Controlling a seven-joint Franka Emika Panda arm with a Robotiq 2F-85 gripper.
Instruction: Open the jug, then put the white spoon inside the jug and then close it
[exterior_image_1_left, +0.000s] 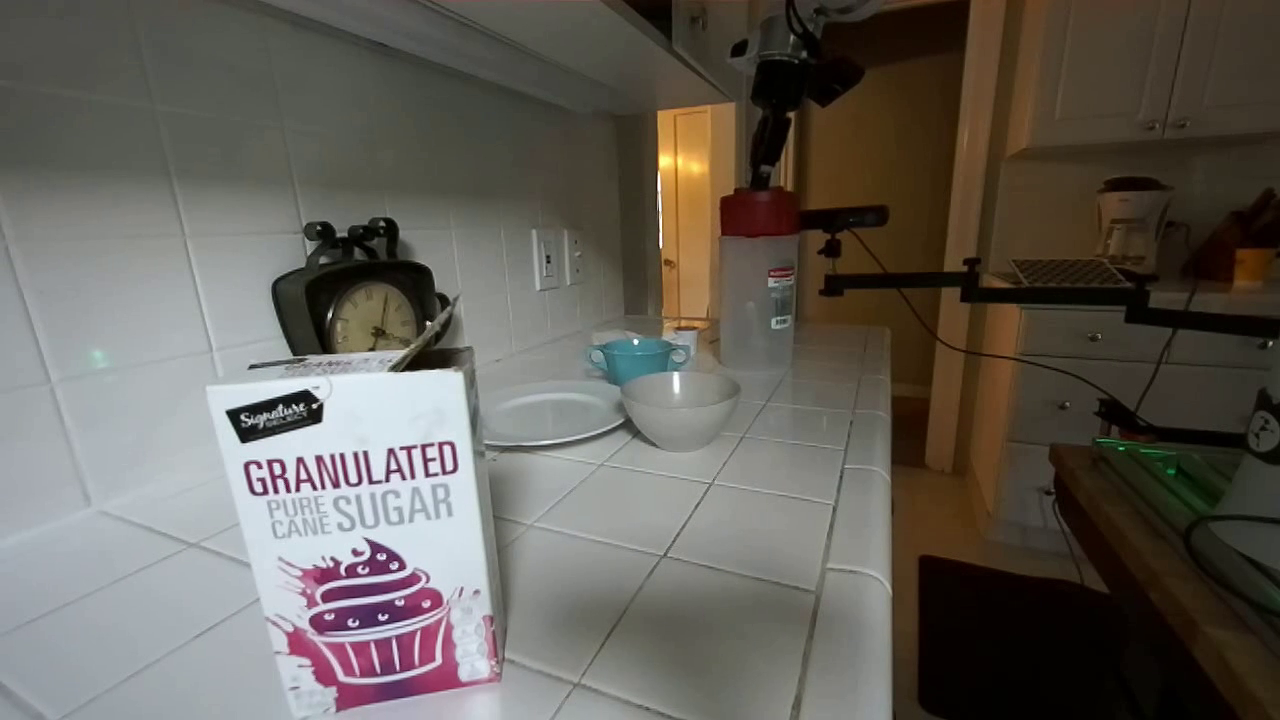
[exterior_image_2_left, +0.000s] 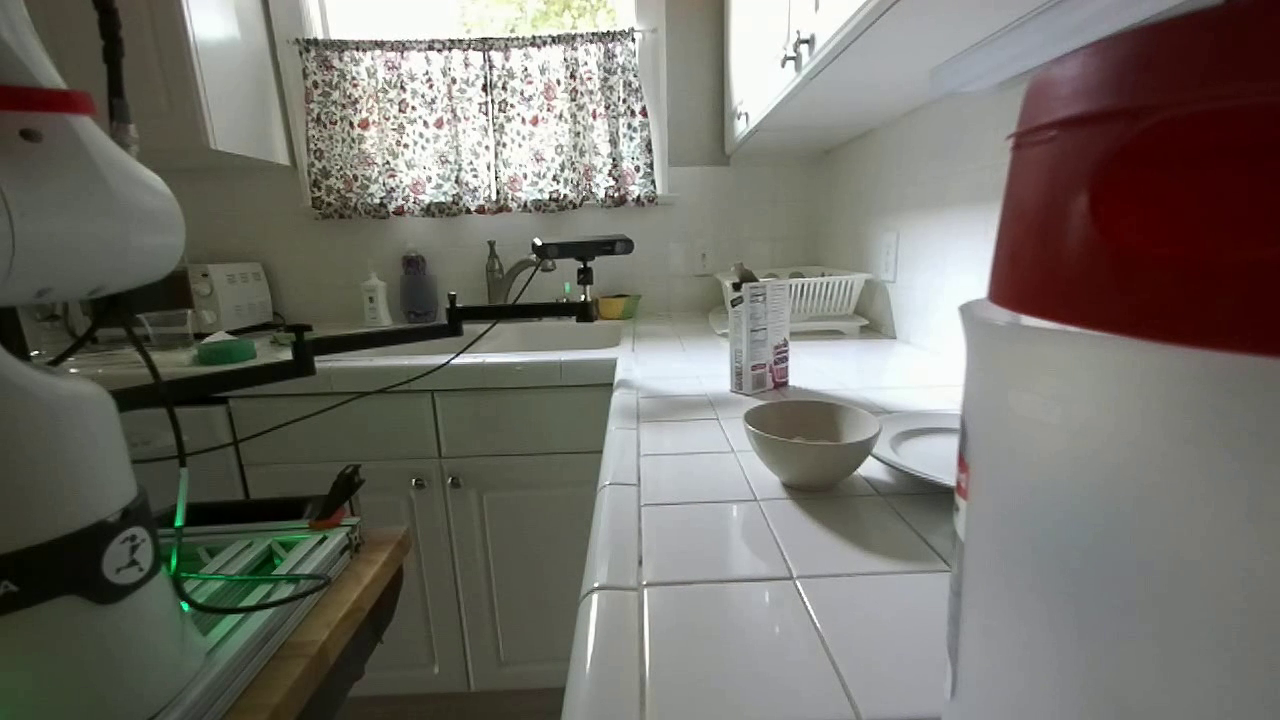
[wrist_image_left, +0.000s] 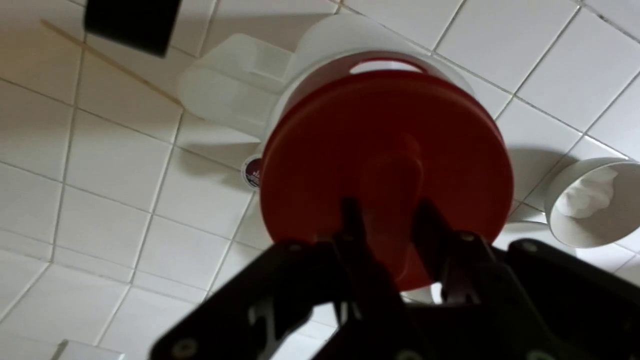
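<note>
The round red plastic lid (wrist_image_left: 310, 125) is gripped at its raised ridge (wrist_image_left: 392, 180) by the narrowly set jaws of the black gripper (wrist_image_left: 388, 214). With this lid, the tall translucent plastic jug (exterior_image_1_left: 750, 290) is covered, upright on the white tiled counter (exterior_image_1_left: 730, 530).

My gripper (wrist_image_left: 387, 207) is black; I see a red lid (exterior_image_1_left: 758, 214), whitish translucent jug (exterior_image_1_left: 750, 295), turquoise cup (exterior_image_1_left: 640, 361), beige bowl (exterior_image_2_left: 810, 455), white tiles (exterior_image_1_left: 740, 535) and white floral-patterned curtains (exterior_image_2_left: 400, 130).

Far off in an exterior view, I point my gripper (exterior_image_1_left: 762, 183) down from my wrist (exterior_image_1_left: 782, 60) — slightly tilted, both fingers (wrist_image_left: 354, 220) clamped, tips a little apart.
</note>
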